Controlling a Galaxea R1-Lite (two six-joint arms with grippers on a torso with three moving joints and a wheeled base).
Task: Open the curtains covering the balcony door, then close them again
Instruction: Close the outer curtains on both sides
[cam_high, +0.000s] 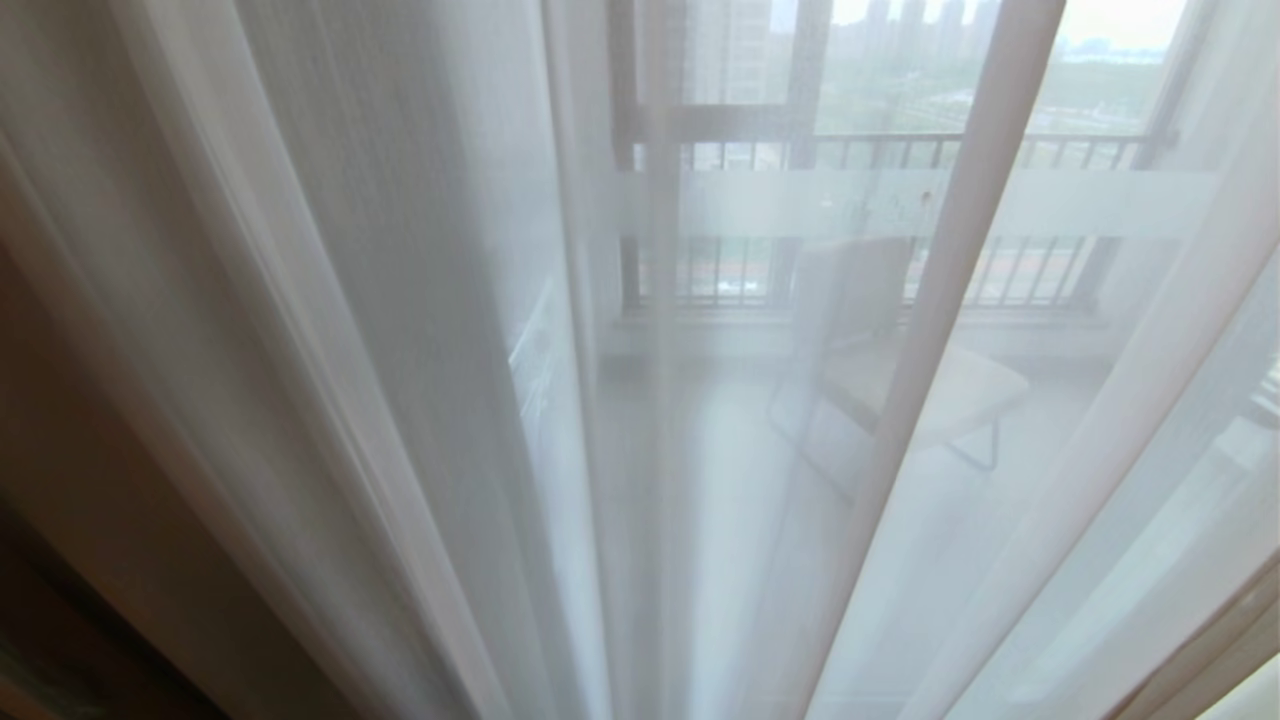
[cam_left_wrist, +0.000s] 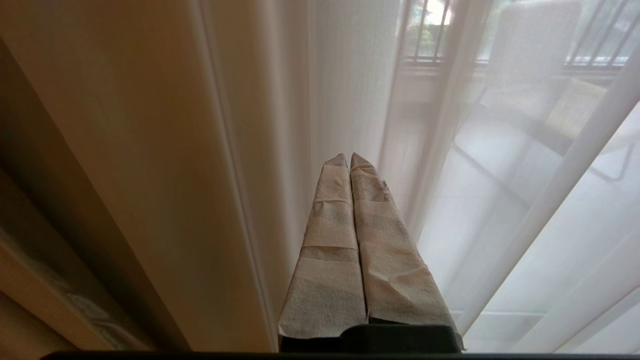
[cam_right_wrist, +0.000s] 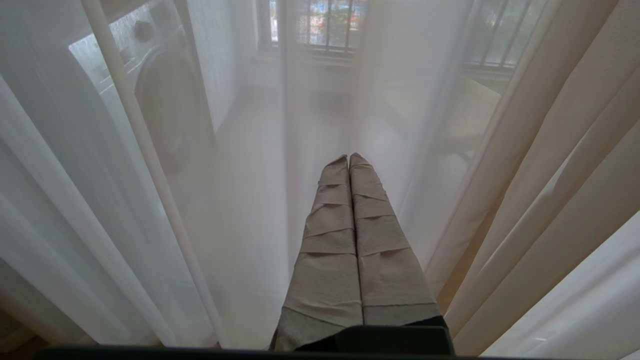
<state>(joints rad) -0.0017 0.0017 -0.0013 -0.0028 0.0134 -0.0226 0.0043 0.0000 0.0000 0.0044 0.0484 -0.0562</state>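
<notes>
1. Sheer curtains (cam_high: 420, 330) drawn across whole head view; folds running floor-to-ceiling, long axis vertical. Balcony door (cam_high: 655, 200) dimly visible through fabric, dark frame and frosted band across panes; a chair (cam_high: 880, 350) beyond on balcony.
2. Thick beige drapes (cam_left_wrist: 150, 165) gathered at far left in left wrist view; more beige folds (cam_right_wrist: 560, 175) at right side in right wrist view. Sheers hanging between the two.
3. Left gripper (cam_left_wrist: 348, 157): taped fingers (cam_left_wrist: 330, 240) pressed together, nothing clamped. Pointed straight at sheer, tips just short of fabric or brushing it — could not tell. Beige drape edge just beside it, on its outer side.
4. Right gripper (cam_right_wrist: 348, 157): fingers (cam_right_wrist: 380, 240) together too, empty, aimed at sheer; beige folds near on its outer side.
5. Neither arm seen in head view; both looked parked, level, pointing forward.
6. Judged: opening not yet begun. Left gripper nearer a graspable hemmed edge; needs jaws parted, then vertical fold pinched and drawn sideways.
</notes>
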